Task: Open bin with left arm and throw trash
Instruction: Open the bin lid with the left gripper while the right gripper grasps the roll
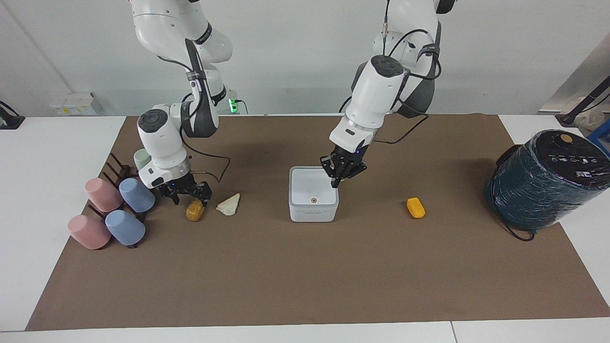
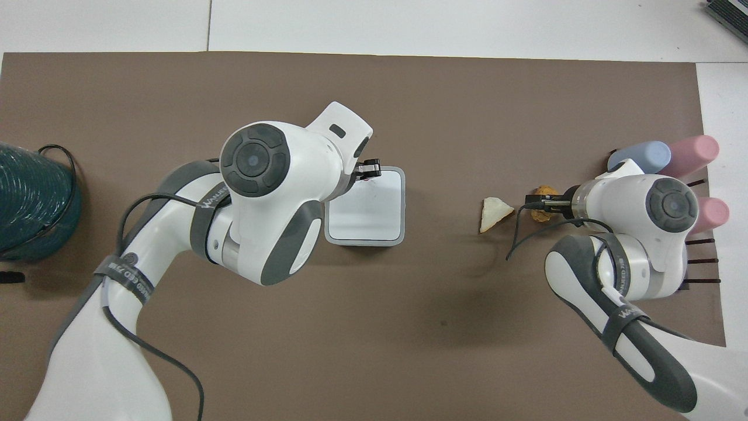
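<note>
White square bin [image 1: 313, 194], lid shut, sits mid-desk on a brown mat [image 1: 305, 276]. Left tool [image 1: 339, 178], clenched, hovers over the lid's edge toward the left arm. Right tool [image 1: 187, 195], fingers spread, straddles the mustard-brown lump [image 1: 194, 210]; a cream wedge [image 1: 228, 205] lies at its 3 o'clock. "WANJEED" reads on an arm strap [image 2: 211, 197]. An orange lump [image 1: 415, 207], teal cylinder [image 1: 543, 181] and pastel cups [image 1: 112, 209] lie around.

White square bin [image 2: 374, 216], lid shut, partly covered by left gripper [image 2: 370, 170]. Cream wedge [image 2: 492, 214] lies beside mustard-brown lump [image 2: 541, 202], the latter overlapped by right gripper [image 2: 546, 204].
</note>
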`<action>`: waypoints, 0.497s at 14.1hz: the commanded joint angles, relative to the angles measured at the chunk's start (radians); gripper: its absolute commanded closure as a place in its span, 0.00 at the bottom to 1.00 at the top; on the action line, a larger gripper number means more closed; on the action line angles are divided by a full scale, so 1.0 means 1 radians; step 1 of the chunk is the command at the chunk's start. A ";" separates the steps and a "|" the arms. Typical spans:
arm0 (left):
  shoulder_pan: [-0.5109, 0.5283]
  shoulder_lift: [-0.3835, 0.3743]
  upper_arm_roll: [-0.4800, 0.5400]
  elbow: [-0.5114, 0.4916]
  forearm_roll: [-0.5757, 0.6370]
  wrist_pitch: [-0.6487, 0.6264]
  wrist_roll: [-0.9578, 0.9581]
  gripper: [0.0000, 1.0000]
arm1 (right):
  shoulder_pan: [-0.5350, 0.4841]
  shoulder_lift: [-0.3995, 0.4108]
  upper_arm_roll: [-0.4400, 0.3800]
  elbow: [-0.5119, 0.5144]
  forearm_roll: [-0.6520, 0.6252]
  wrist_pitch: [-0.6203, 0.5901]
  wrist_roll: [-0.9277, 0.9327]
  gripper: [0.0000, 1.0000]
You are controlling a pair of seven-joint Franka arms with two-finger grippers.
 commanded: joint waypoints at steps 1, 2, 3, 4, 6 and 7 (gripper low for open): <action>-0.026 0.038 0.018 0.006 -0.014 0.055 -0.019 1.00 | -0.003 -0.005 0.003 -0.031 -0.001 0.052 -0.028 0.45; -0.032 0.052 0.018 0.006 -0.014 0.061 -0.022 1.00 | 0.000 -0.005 0.003 -0.031 -0.001 0.054 -0.020 0.75; -0.037 0.059 0.018 0.004 -0.014 0.061 -0.022 1.00 | 0.010 -0.005 0.003 -0.030 -0.001 0.062 -0.011 0.88; -0.037 0.067 0.018 0.003 -0.013 0.061 -0.022 1.00 | 0.017 -0.007 0.003 -0.028 -0.001 0.062 0.007 1.00; -0.037 0.070 0.018 0.003 -0.013 0.061 -0.022 1.00 | 0.017 -0.013 0.003 -0.027 -0.001 0.059 0.044 1.00; -0.038 0.070 0.018 0.003 -0.013 0.055 -0.022 1.00 | 0.021 -0.017 0.003 -0.027 -0.001 0.057 0.044 1.00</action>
